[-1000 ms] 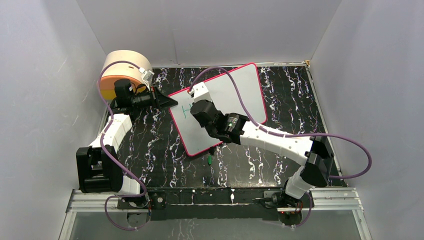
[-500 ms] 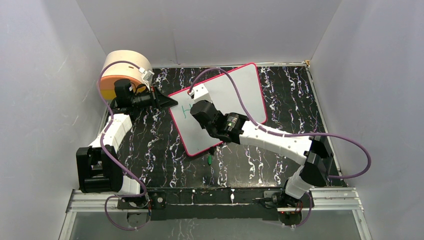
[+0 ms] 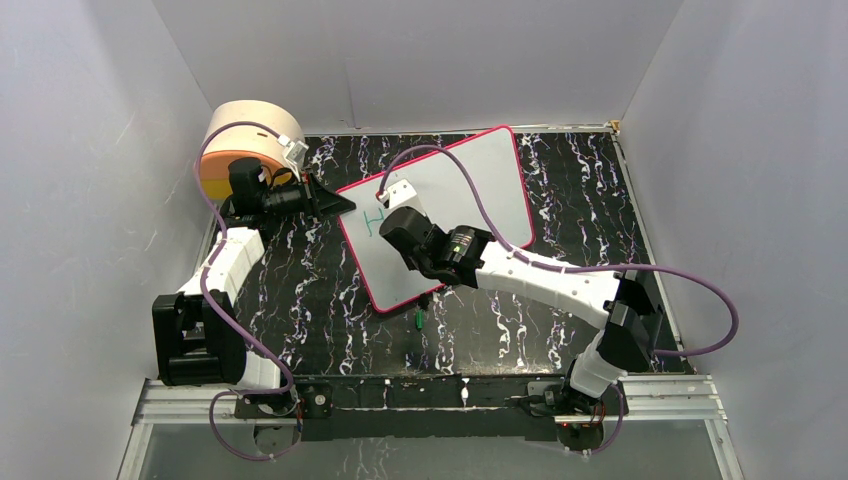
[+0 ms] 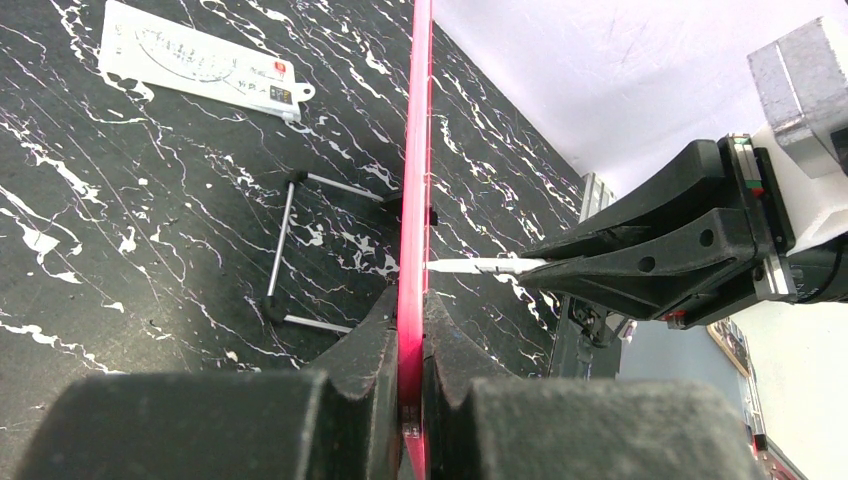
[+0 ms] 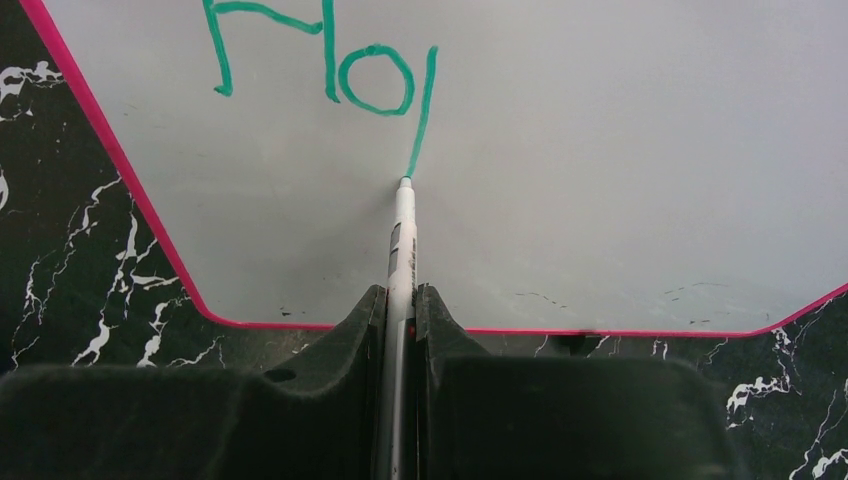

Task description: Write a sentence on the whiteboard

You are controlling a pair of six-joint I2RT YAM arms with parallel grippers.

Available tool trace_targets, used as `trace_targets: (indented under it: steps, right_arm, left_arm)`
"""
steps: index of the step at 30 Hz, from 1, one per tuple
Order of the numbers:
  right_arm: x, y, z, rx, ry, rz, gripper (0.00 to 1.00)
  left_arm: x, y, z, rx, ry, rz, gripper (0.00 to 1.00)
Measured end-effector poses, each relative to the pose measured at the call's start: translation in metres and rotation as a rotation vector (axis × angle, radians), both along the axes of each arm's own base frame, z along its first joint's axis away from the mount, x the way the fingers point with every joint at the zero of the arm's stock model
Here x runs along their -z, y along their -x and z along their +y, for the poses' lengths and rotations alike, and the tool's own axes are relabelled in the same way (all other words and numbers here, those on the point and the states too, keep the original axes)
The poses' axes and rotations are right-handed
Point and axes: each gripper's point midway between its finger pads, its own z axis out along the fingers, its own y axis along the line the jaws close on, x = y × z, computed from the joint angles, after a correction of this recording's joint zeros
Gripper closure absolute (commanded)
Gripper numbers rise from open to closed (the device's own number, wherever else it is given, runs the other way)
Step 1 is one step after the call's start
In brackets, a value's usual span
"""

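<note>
Pressing too hard looks to me the nearest hazard: the right gripper (image 5: 400, 300) has its jaws closed tight on the slim white marker pen with a teal tip (image 5: 403, 230); a heavy push could drive the pen back through the jaws or skew it, and the next stroke would wander; a small green pen cap (image 3: 418, 320) lies on the black marbled counter (image 3: 310, 290) just off the whiteboard's near corner, apart from it.

The large flat white whiteboard with a thin pink-red rim (image 3: 480, 180) sits mid-counter between the two grippers; the pen tip touches it at the lower end of a slanted stroke; the teal-green handwritten sentence (image 5: 330, 60) reads only "Ho" plus that stem, close to the board's left short edge; a drift here would spoil the letter.

At the board's left corner the left gripper (image 4: 410, 310) has its jaws clamped on the rim; that hold is at one edge only, so pen pressure away from it might pivot the board; whether the thin black wire stand (image 4: 280, 245) behind the board bears any of it I cannot tell.

Seen from above, the board's long axis runs from that clamped corner toward the far right, writing face up; the pen's long axis lies in line with the right gripper, tip pointing at the board's far-left part.
</note>
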Motion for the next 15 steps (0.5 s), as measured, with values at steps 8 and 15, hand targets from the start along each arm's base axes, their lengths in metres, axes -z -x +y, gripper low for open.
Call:
trace_targets:
  steps: [8, 15]
  right_arm:
    - [0.003, 0.002, -0.005, -0.002, -0.007, -0.006, 1.0]
    - [-0.025, -0.001, -0.013, -0.002, -0.098, -0.102, 1.0]
  left_arm:
    - [0.0, 0.0, 0.0, 0.001, 0.0, -0.001, 1.0]
    - [0.0, 0.0, 0.0, 0.002, -0.001, 0.0, 1.0]
